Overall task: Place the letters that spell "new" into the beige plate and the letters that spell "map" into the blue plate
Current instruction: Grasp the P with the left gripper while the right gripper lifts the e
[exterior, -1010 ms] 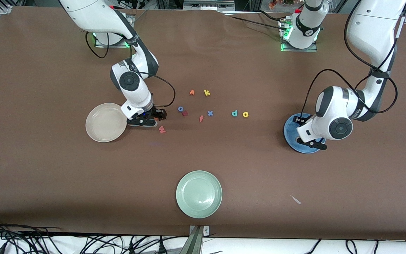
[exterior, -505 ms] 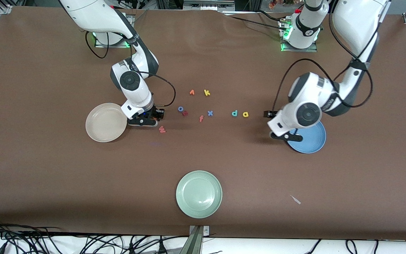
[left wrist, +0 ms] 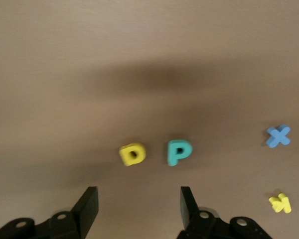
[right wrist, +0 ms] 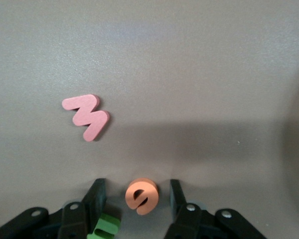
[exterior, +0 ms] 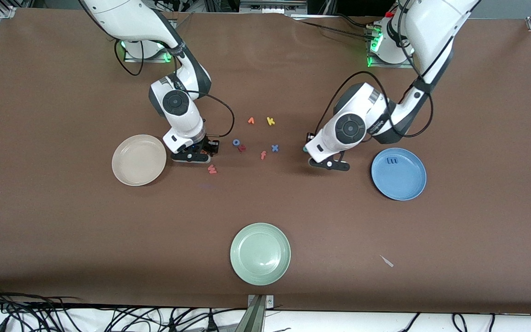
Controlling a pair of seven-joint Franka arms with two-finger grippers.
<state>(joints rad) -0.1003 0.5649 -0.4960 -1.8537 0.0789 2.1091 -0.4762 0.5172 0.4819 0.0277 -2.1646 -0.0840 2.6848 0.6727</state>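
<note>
Right gripper (right wrist: 134,196), beside the beige plate (exterior: 138,160), straddles the orange e (right wrist: 142,196) with fingers apart, while left gripper (left wrist: 137,209) hangs open over the yellow a (left wrist: 132,154) and teal p (left wrist: 178,152), blue m (exterior: 392,160) lying in the blue plate (exterior: 404,184).

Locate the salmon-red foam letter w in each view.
Front view: the salmon-red foam letter w lies on the table, just nearer the camera than the right gripper.
Right wrist view: it lies flat, just past the open fingertips.
Left wrist view: not in it.
Shared landmark: the right gripper, close beside the w in both.
</note>
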